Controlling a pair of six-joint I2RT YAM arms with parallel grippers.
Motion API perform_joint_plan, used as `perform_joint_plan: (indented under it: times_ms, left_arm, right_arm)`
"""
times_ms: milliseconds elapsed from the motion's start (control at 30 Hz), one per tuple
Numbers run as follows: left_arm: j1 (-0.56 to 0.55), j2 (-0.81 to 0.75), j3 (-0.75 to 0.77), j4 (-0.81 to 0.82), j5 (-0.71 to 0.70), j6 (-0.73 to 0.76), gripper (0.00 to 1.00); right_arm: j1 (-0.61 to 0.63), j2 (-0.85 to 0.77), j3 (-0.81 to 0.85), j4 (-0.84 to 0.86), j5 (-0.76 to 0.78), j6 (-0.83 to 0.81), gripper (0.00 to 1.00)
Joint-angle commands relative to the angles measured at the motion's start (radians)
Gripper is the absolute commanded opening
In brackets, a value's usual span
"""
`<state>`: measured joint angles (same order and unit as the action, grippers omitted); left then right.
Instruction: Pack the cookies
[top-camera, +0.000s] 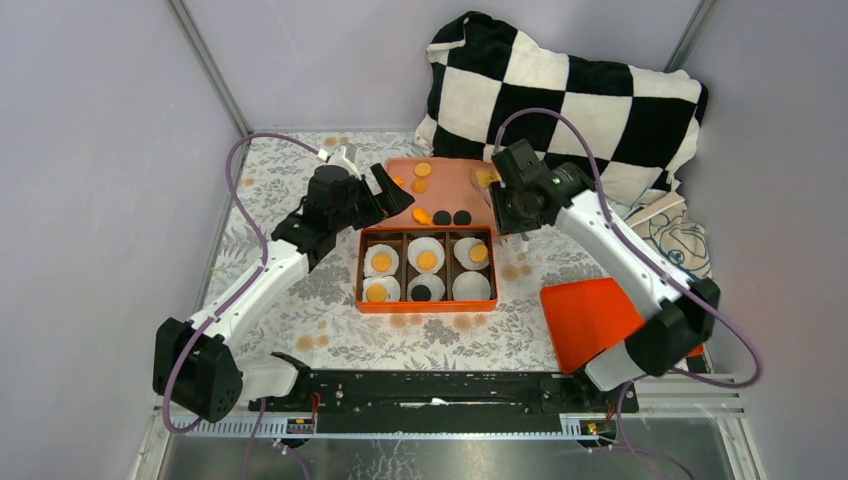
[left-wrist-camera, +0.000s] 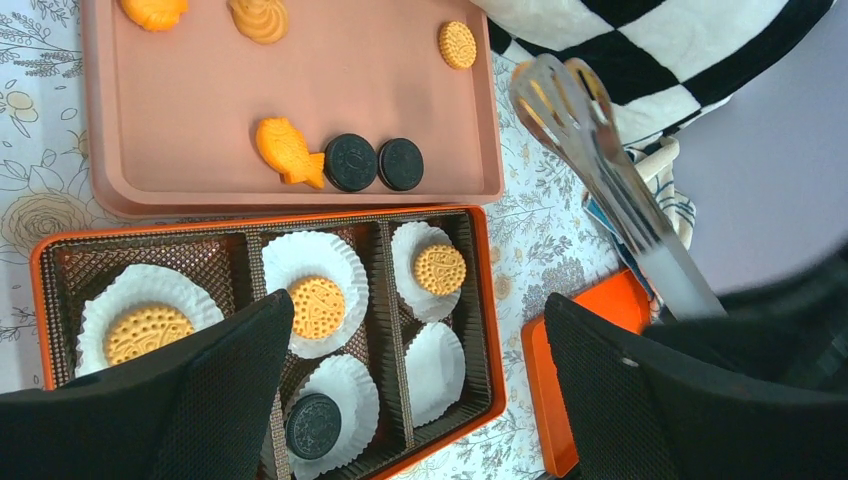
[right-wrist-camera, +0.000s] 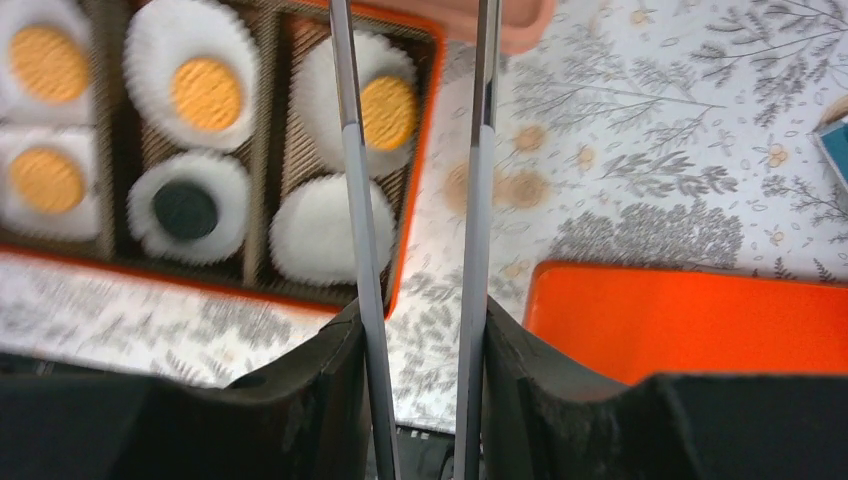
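Cookies (left-wrist-camera: 318, 307) first: where are they, and what are they like?

Starting at the left, the left gripper (left-wrist-camera: 417, 310) hangs over the left edge of a smooth pink tray, its dark ribbed fingers (left-wrist-camera: 190, 400) spread wide with nothing between them. The tray (left-wrist-camera: 200, 100) carries seven. These are a fish shape, a piped swirl, another moulded orange one, two round golden biscuits, and two black embossed rounds touching each other.

And the box?

The orange box (top-camera: 427, 308) sits just beside the tray on the near side. It has a brown ridged insert and six compartments, each with a white pleated paper liner (left-wrist-camera: 435, 370). Five liners hold a cookie: four golden, and one black in the near middle. The near right liner shows only paper.

What's on the right?

The right gripper (right-wrist-camera: 422, 320) is clamped on shiny metal tongs (right-wrist-camera: 360, 200), whose two arms stand apart. I cannot tell whether their tips hold anything. Further right a flat orange lid (top-camera: 590, 320) lies on the flowered tablecloth (top-camera: 300, 310). At the far right is a plush black-and-white checked pillow (top-camera: 570, 100).
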<state>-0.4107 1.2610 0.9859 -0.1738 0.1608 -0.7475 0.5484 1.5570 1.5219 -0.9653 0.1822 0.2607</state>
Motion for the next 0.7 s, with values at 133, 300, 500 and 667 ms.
perform_joint_plan:
  times_ms: [133,300,500,667]
  left_arm:
    - [-0.004,-0.009,-0.006,0.002,-0.013,-0.007,0.99]
    - [-0.004,-0.012,0.000,0.000,-0.009,-0.006,0.99]
    - [-0.013,-0.019,-0.002,0.000,-0.005,-0.007,0.99]
    - [-0.020,-0.030,-0.007,0.003,-0.010,-0.006,0.99]
  right_arm:
    - [0.246,-0.239,-0.088,-0.181,-0.070,0.139,0.01]
    - [0.409,-0.314,-0.207,-0.243,-0.088,0.310,0.02]
    - [0.534,-0.359,-0.309,-0.243,-0.105,0.452,0.03]
    - [0.555,-0.361,-0.343,-0.241,-0.085,0.475,0.11]
